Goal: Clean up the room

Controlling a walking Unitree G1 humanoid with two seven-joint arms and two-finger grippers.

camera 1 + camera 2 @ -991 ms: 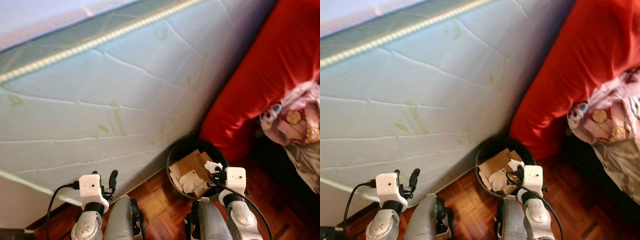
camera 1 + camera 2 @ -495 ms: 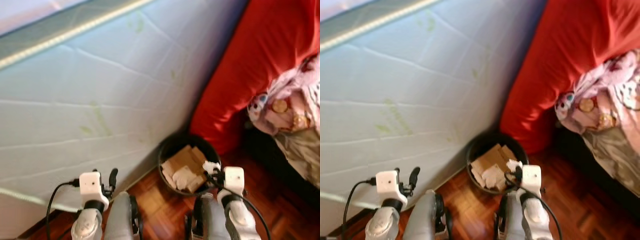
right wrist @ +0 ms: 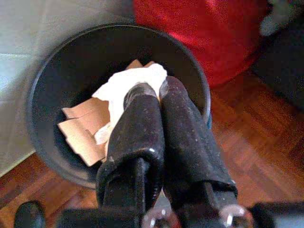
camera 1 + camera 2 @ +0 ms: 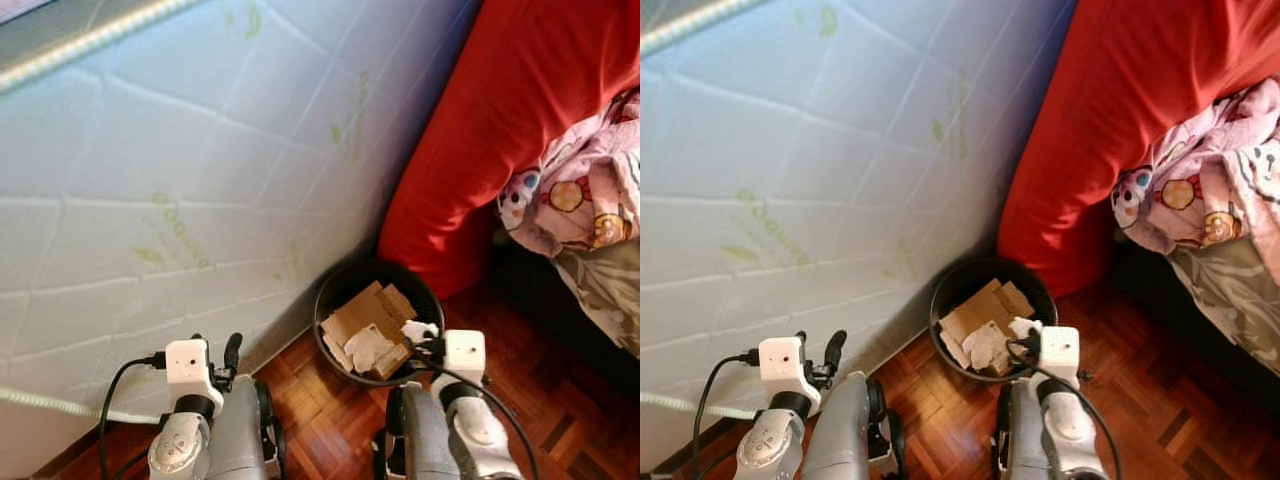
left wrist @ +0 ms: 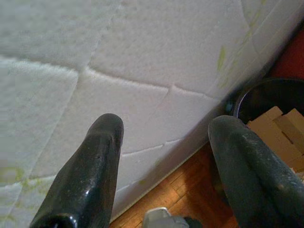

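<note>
Pinching a crumpled white tissue [image 3: 135, 81] between its two black fingers, the right gripper [image 3: 153, 92] hangs over the open mouth of the black bin [image 3: 42, 90]. Its jaws are pressed nearly together, with the paper bunched at their tips and spilling toward the 11 o'clock side in the right wrist view. In the left eye view the bin [image 4: 335, 290] stands on the wooden floor [image 4: 520, 400] at about 5 o'clock from the middle of the picture, wedged between the pale quilted mattress [image 4: 180, 150] leaning at its 9 o'clock and the red cushion [image 4: 500, 130] at its 1 o'clock. Flat pieces of brown cardboard [image 4: 365, 310] and some white scraps already lie inside.

The tissue looks very light, soft and limp: it should crush to almost nothing under the grip and cannot break. My guess is that it may cling to the rubbery finger pads when the jaws part, so a clean drop may need the fingers spread well apart above the bin's centre. Any bunched fold is a fair place to hold it, and the present pinch on its edge looks secure enough.

Down at 7 o'clock, the left gripper [image 5: 164, 161] points at the mattress near the floor, its fingers spread wide with nothing between them. A pink patterned blanket [image 4: 590, 190] lies on the cushion at 3 o'clock.
</note>
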